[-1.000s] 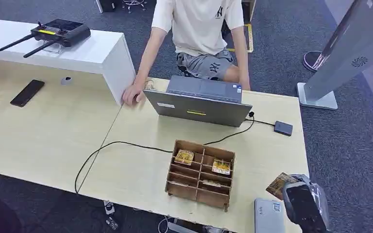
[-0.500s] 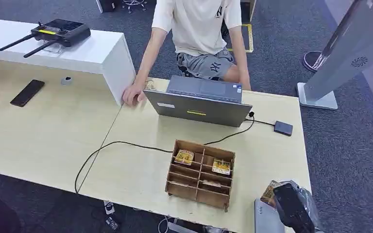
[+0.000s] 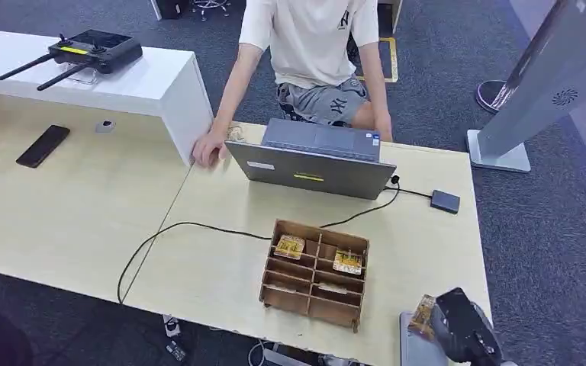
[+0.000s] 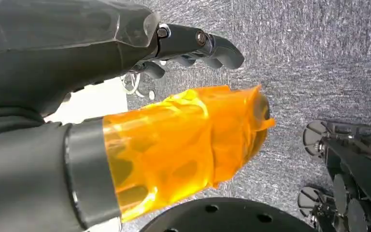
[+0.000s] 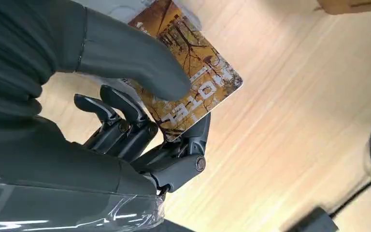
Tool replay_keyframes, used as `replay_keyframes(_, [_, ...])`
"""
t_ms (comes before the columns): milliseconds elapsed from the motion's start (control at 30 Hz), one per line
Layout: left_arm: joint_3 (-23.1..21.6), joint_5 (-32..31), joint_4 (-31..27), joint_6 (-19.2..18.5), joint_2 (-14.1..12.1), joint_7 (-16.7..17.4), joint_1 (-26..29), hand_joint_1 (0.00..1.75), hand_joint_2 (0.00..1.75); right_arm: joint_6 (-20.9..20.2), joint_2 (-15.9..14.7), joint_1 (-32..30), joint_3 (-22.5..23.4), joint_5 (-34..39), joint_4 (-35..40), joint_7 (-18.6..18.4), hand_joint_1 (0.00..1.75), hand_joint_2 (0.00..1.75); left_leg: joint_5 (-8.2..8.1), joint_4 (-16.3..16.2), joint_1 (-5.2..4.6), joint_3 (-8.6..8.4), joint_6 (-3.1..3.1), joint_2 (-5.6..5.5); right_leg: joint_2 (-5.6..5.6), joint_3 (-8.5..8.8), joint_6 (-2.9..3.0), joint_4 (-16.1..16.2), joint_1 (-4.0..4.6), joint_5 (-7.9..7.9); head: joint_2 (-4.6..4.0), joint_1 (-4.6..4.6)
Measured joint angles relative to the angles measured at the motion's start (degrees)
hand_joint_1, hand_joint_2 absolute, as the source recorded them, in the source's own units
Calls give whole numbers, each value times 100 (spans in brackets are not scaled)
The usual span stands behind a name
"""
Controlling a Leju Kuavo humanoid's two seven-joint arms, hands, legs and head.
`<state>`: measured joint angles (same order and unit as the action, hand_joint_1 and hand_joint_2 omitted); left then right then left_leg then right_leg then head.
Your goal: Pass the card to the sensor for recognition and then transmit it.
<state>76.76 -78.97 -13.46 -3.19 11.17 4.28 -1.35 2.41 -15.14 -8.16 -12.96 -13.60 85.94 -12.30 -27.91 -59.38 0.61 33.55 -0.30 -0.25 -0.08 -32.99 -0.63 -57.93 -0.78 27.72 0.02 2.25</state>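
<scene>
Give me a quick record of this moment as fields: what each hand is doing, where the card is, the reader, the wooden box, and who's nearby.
right hand: pinches the card between thumb and fingers
card: orange-brown, printed HOTEL, held above the grey reader at the table's near edge
left hand: holds nothing, fingers apart, over carpet
wooden organizer: on the table, cards in some slots
laptop: open, facing the person
person: seated behind the laptop, one hand on the table

The table (image 3: 206,267) is pale matt wood laminate; the slotted box (image 3: 314,273) raw brown plywood; the card (image 5: 193,82) glossy printed plastic; the floor (image 3: 549,229) rough grey carpet.
</scene>
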Motion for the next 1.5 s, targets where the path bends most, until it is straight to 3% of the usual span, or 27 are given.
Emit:
replay_keyframes(367, [72,-4,7,35,-81,0,6,0,0,-293,-468,49,-9,481,-273,-53,175,175,0,0,0,-1,1,0,0,0,0,1,0,0,0,0])
replay_keyframes(600, [83,-6,31,48,-116,-2,5,0,0,-326,-606,101,-44,571,-420,-59,175,175,0,0,0,-2,1,0,0,1,0,1,0,0,0,0])
replay_keyframes(633, [83,-7,33,50,-118,-2,4,0,175,-324,-608,106,-48,571,-433,-59,175,175,0,0,0,-3,1,1,1,1,0,1,0,0,0,0])
replay_keyframes(1500, [96,11,87,83,-116,-11,-5,0,175,-160,-656,224,-494,326,-391,-160,175,175,0,0,0,-4,1,1,1,3,0,1,0,0,0,-2])
